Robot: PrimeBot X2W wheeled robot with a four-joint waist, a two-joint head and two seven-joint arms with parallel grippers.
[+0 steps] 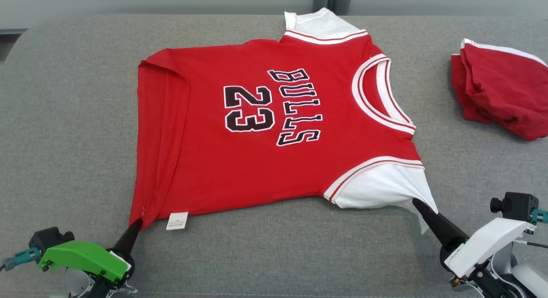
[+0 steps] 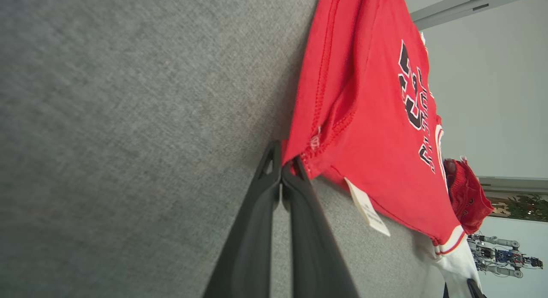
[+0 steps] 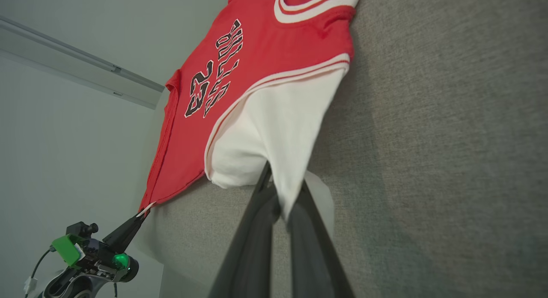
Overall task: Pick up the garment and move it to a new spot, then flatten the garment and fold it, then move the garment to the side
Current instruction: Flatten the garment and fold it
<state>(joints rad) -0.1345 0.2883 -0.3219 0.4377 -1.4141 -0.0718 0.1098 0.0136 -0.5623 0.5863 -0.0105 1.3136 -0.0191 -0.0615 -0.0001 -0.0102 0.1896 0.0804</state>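
Left gripper [image 1: 137, 223] jaws clamped, right gripper [image 1: 416, 202] too

Smooth matt cloth jersey [image 1: 257, 131] on rough woven grey upholstery [image 1: 64, 118].

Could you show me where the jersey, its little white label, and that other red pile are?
jersey [image 1: 257, 161], head view, red front below the number.
label [image 1: 177, 220], head view, middle of the white tag.
red pile [image 1: 501, 96], head view, its crumpled red cloth.
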